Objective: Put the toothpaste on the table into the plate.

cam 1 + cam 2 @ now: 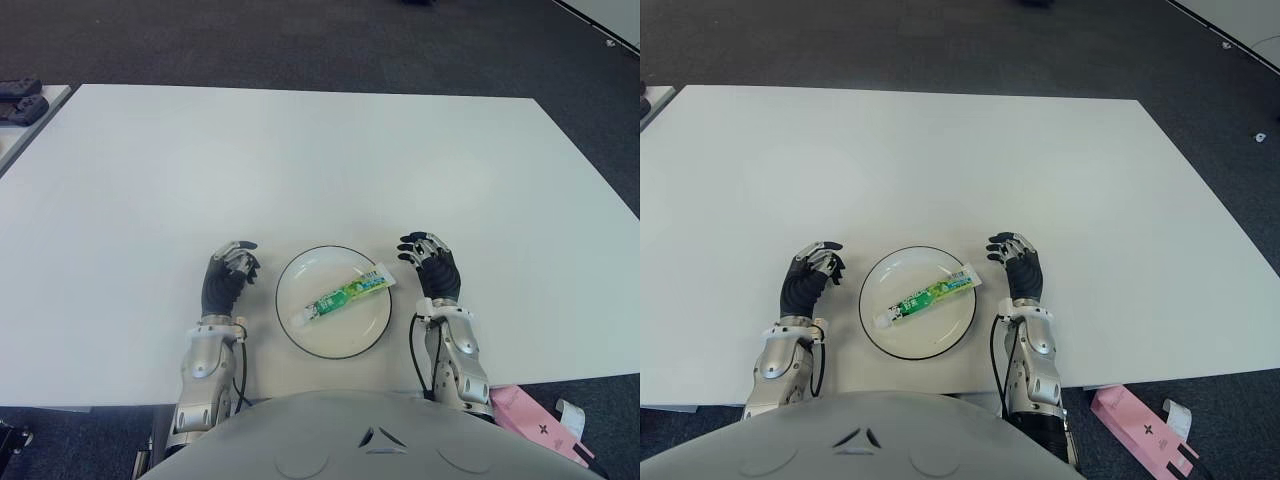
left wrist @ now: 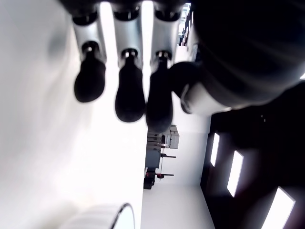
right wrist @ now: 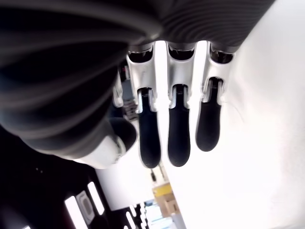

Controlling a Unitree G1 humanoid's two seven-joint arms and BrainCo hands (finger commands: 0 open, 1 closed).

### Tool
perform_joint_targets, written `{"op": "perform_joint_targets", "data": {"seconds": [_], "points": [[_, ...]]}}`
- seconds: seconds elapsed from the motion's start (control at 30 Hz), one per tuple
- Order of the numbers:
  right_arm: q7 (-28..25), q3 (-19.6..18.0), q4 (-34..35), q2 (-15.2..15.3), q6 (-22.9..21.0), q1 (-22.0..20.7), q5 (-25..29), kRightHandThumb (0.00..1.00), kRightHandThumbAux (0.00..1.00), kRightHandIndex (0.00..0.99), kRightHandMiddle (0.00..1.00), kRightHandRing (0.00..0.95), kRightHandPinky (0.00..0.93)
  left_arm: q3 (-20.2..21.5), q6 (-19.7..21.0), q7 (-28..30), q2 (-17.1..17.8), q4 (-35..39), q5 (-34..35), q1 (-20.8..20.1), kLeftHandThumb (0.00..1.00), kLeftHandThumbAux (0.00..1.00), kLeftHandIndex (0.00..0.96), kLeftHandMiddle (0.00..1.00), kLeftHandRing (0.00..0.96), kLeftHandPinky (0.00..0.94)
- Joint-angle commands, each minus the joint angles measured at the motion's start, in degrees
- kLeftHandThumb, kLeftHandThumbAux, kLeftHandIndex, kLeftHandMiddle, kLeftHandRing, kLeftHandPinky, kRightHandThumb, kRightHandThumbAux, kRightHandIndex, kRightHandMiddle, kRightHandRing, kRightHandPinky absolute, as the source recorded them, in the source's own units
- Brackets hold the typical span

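Observation:
A green and white toothpaste tube (image 1: 347,294) lies slantwise inside the white plate (image 1: 300,272) with a dark rim, near the table's front edge. My right hand (image 1: 430,264) is just right of the plate, close to the tube's broad end, with its fingers loosely bent and nothing in them. Its wrist view shows the fingers (image 3: 178,129) hanging free over the white table. My left hand (image 1: 229,274) shows to the left of the plate, fingers relaxed and holding nothing; the plate's rim (image 2: 125,210) shows in its wrist view.
The white table (image 1: 300,160) stretches far ahead and to both sides. A pink box (image 1: 535,420) lies on the dark floor past the front edge, to my right. Dark objects (image 1: 20,100) sit on another surface at the far left.

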State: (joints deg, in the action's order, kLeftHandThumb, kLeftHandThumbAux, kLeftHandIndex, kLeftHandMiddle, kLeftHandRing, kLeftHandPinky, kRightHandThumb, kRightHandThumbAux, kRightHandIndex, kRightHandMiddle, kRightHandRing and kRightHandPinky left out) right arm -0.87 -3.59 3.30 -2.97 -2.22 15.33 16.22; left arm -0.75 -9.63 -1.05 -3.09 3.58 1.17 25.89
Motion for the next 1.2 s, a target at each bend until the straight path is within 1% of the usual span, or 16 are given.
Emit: {"op": "perform_joint_targets", "data": {"seconds": [0.03, 0.27, 0.6, 0.93, 1.2], "points": [[0.8, -0.5, 0.3, -0.9, -4.4, 0.4, 1.0, 0.706, 0.726, 0.426, 0.485, 0.481, 0.496, 0.3, 1.7, 0.3, 0.4, -1.7, 0.2, 0.6, 0.704, 0.722, 0.432, 0.717, 0.708, 0.708], [0.5, -0.5, 0.8, -0.5, -6.5, 0.5, 1.0, 0.707, 0.727, 0.425, 0.477, 0.480, 0.491, 0.3, 3.1, -0.1, 0.2, -1.3, 0.1, 0.4, 0.705, 0.722, 0.432, 0.721, 0.711, 0.706], [0.0, -1.0, 0.1, -0.4, -7.7, 0.4, 1.3, 0.706, 0.728, 0.425, 0.465, 0.469, 0.481, 0.4, 3.1, 0.1, 0.2, -1.3, 0.4, 0.3, 0.706, 0.721, 0.432, 0.714, 0.704, 0.692], [-2.2, 0.8, -0.1, 0.1, -4.0, 1.5, -1.5, 0.708, 0.728, 0.426, 0.469, 0.465, 0.475, 0.3, 4.3, -0.5, 0.0, -0.9, -0.1, 0.3, 0.705, 0.721, 0.432, 0.698, 0.687, 0.664], [-2.2, 2.4, 0.6, 0.1, -1.9, 2.4, -4.6, 0.709, 0.728, 0.426, 0.476, 0.467, 0.473, -0.1, 4.4, -0.4, -0.1, -0.2, -0.3, 0.3, 0.704, 0.721, 0.432, 0.707, 0.700, 0.691]]}}
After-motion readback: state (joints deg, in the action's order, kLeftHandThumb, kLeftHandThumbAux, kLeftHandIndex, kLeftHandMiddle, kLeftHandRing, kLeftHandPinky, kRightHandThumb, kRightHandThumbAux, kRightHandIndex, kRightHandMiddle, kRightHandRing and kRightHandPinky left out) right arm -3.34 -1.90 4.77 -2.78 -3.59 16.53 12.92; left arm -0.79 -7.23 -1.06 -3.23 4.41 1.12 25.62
